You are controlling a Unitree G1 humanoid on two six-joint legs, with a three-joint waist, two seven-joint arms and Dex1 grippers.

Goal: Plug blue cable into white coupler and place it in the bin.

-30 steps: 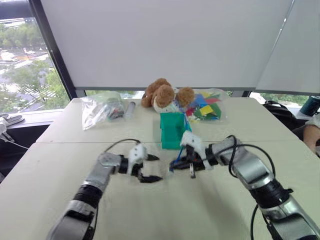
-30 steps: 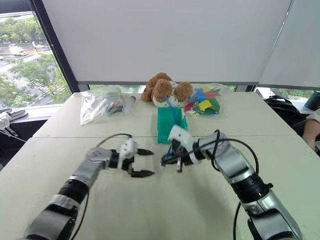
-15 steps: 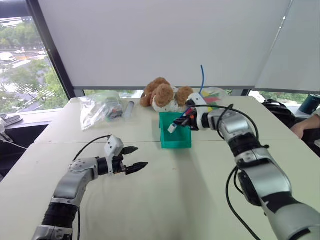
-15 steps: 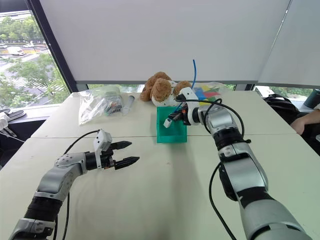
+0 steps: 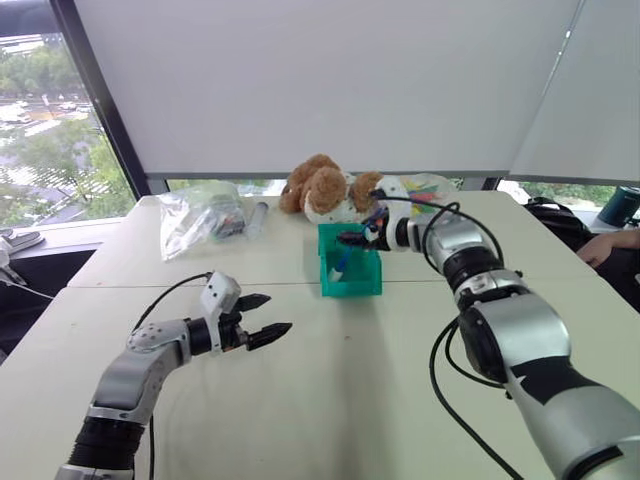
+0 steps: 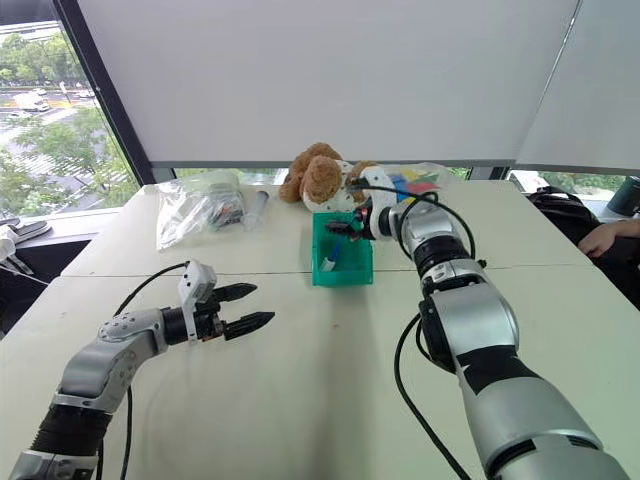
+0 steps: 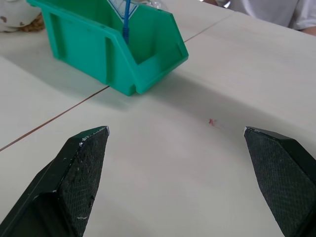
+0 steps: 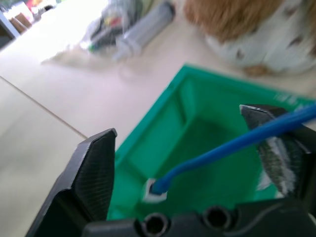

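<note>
The teal bin (image 5: 352, 276) stands mid-table in front of the teddy bear. My right gripper (image 5: 353, 238) hovers over the bin's back rim, fingers spread open. In the right wrist view the blue cable (image 8: 212, 155) slopes past one finger down into the bin (image 8: 148, 133), its end plugged into the white coupler (image 8: 155, 191) on the bin floor. My left gripper (image 5: 268, 317) hangs open and empty over the table, nearer me and left of the bin. The left wrist view shows the bin (image 7: 98, 49) with the cable (image 7: 127, 19) rising out of it.
A brown teddy bear (image 5: 325, 190) sits behind the bin. A clear bag of items (image 5: 203, 216) and a grey tube (image 5: 258, 218) lie at the back left, a bag of coloured pieces (image 5: 422, 196) at the back right. A person's arm (image 5: 612, 244) rests at the far right.
My right arm carried the cable and coupler from the near table up to the bin, then opened; the cable, upright before, has dropped into the bin. My left arm drew back leftward.
</note>
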